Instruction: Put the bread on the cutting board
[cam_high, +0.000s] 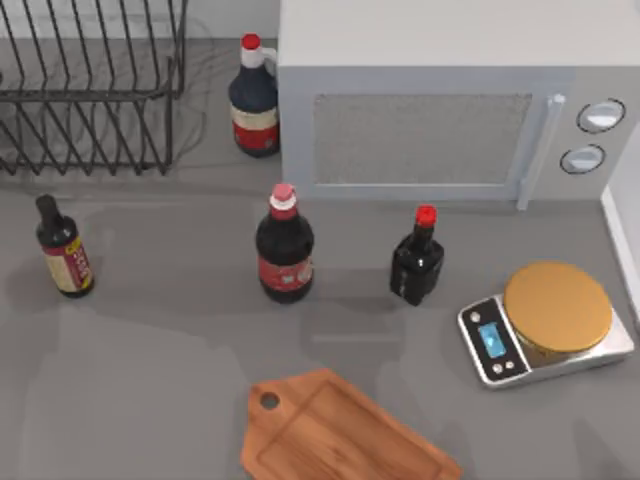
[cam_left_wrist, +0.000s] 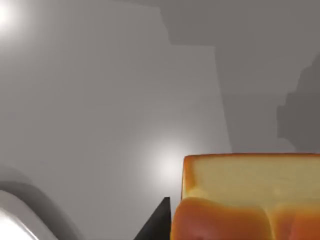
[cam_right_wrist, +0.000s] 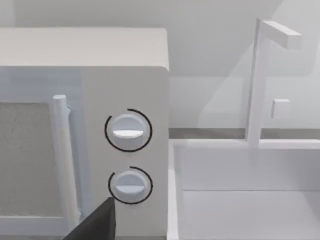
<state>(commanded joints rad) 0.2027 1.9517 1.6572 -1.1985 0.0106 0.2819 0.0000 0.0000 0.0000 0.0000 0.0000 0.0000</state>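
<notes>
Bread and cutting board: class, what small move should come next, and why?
Probably carry the bread toward the cutting board, as the left claw already holds it in the left wrist view. The cutting board waits bare at the table's near edge.

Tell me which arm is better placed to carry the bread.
Left, probably. Its wrist camera looks straight at the bread in its claw, while the right wrist camera faces the microwave and sink.

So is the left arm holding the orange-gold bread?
Probably yes. In the left wrist view the golden-orange bread is held in the claw above bare grey table, a dark fingertip beside it, nothing between.
</notes>
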